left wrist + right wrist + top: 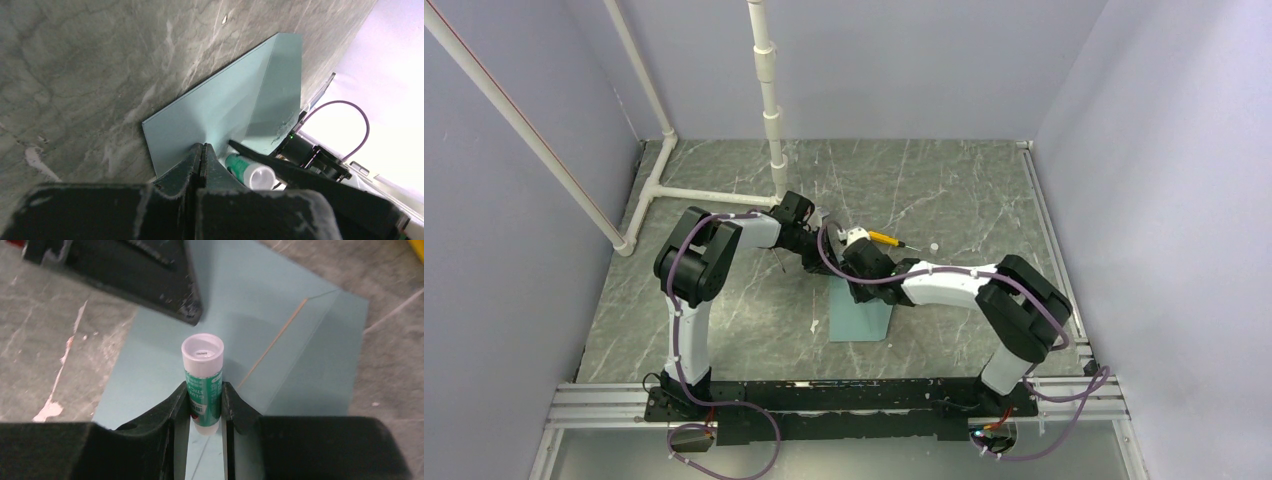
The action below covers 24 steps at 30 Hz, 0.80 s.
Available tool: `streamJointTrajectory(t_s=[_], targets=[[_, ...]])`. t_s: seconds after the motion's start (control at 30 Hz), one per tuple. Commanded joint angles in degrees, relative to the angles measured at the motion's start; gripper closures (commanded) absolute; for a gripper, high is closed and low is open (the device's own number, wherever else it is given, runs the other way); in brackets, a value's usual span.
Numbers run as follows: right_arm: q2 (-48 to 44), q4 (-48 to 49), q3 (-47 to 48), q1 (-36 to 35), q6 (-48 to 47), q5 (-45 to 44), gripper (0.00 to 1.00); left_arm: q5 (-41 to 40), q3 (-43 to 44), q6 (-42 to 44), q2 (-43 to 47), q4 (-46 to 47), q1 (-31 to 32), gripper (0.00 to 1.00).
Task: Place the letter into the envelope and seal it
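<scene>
The teal envelope [861, 315] lies flat on the marble table, its flap [320, 350] folded out past a crease. My right gripper [204, 390] is shut on a green glue stick [202, 377] with a white end and holds it upright over the envelope [240, 300]. My left gripper [201, 147] is shut, its tips against the envelope [215, 110] close beside the glue stick [247, 170]. In the top view the left gripper [819, 248] and the right gripper [856, 285] meet at the envelope's far end. The letter is hidden.
A yellow pen-like tool [884, 238] and a small white cap [933, 246] lie just beyond the grippers. A white pipe frame [769, 100] stands at the back left. Walls close in both sides.
</scene>
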State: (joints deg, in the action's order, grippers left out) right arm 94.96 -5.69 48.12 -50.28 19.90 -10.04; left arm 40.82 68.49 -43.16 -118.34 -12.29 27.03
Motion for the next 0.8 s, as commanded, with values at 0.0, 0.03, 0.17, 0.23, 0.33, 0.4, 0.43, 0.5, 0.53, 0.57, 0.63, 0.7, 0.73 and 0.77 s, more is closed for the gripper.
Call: streamJointTrajectory(t_s=[0.0, 0.03, 0.17, 0.23, 0.33, 0.4, 0.43, 0.5, 0.53, 0.57, 0.63, 0.7, 0.73, 0.77], targets=[[1.9, -3.6, 1.4, 2.2, -3.3, -1.1, 1.00, -9.4, -2.3, 3.4, -3.2, -5.0, 0.1, 0.98], [1.3, -4.3, 1.9, 2.5, -3.4, -0.7, 1.00, -9.4, -2.2, 3.5, -3.1, -5.1, 0.1, 0.98], [-5.2, -5.4, 3.2, 2.6, -3.8, 4.1, 1.00, -9.5, -1.8, 4.0, -3.0, -5.4, 0.1, 0.98], [-8.8, -6.0, 3.9, 3.1, -3.3, 8.0, 1.00, -9.5, -1.5, 4.2, -2.9, -5.4, 0.1, 0.97], [-13.2, -6.8, 4.9, 4.5, -1.4, 11.5, 1.00, -9.3, -0.7, 4.4, -3.2, -5.4, 0.1, 0.98], [-15.1, -7.2, 5.0, 6.6, -0.1, 13.4, 1.00, -9.0, 0.0, 4.8, -3.6, -5.3, 0.1, 0.98], [-15.8, -7.3, 5.0, 7.7, 0.4, 14.2, 1.00, -8.9, 0.3, 4.9, -3.7, -5.4, 0.1, 0.98], [-16.4, -8.1, 5.2, 10.1, 1.4, 14.9, 1.00, -8.8, 0.8, 5.5, -3.8, -5.6, 0.1, 0.98], [-16.5, -8.8, 5.4, 11.3, 1.9, 14.7, 1.00, -8.9, 0.9, 5.8, -3.8, -5.8, 0.1, 0.97], [-16.5, -10.0, 5.7, 12.9, 2.5, 14.4, 1.00, -9.1, 1.1, 6.2, -3.6, -6.0, 0.1, 0.97], [-16.3, -11.7, 6.0, 15.4, 4.3, 14.0, 1.00, -9.5, 1.4, 7.3, -3.0, -6.4, 0.1, 0.98], [-16.1, -13.0, 5.6, 18.2, 6.5, 13.5, 1.00, -9.8, 1.4, 8.7, -2.1, -6.6, 0.1, 0.98], [-16.1, -13.3, 5.2, 19.6, 7.6, 13.4, 1.00, -9.7, 1.3, 9.3, -1.5, -6.4, 0.1, 0.98], [-16.2, -13.6, 4.6, 20.7, 8.5, 13.2, 1.00, -9.5, 1.1, 9.9, -0.9, -6.1, 0.1, 0.98]])
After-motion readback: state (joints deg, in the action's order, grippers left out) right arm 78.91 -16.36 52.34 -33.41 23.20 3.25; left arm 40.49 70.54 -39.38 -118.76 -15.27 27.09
